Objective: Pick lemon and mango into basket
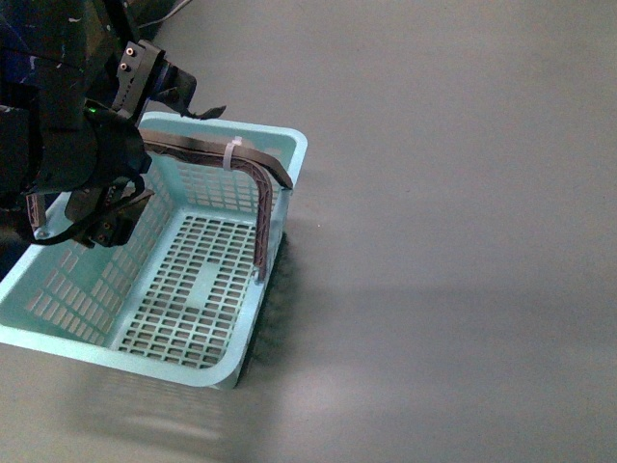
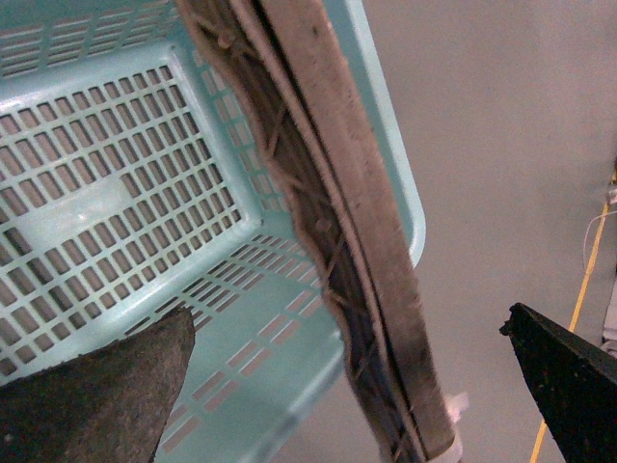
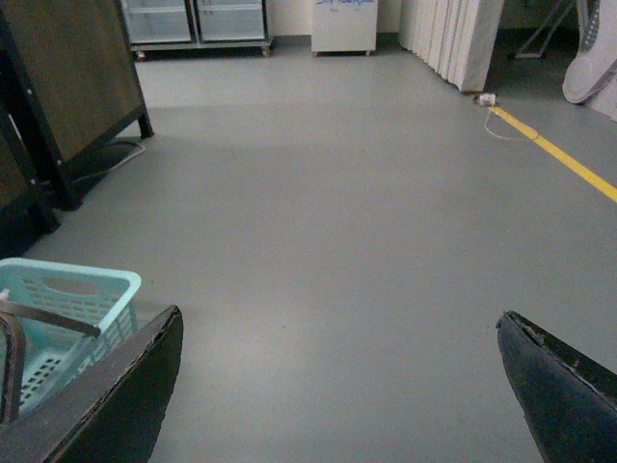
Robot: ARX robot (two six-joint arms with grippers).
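Observation:
The aqua basket (image 1: 289, 147) stands on the grey floor with nothing in it. Its brown handles (image 1: 262, 183) are raised, bound with a white zip tie (image 1: 232, 152). My left arm (image 1: 77, 145) reaches over the basket's far rim. In the left wrist view the left gripper (image 2: 347, 357) is open and straddles the handles (image 2: 337, 193), one finger over the basket floor (image 2: 96, 193), the other outside the rim. The right gripper (image 3: 337, 347) is open over bare floor, with the basket (image 3: 77, 285) off to one side. Lemon and mango are out of view.
Grey floor (image 1: 463, 241) surrounds the basket. The right wrist view shows a dark board on a black stand (image 3: 67, 77), a yellow floor line (image 3: 569, 159), white cabinets (image 3: 342, 24) and leaning white panels (image 3: 453, 39) far off.

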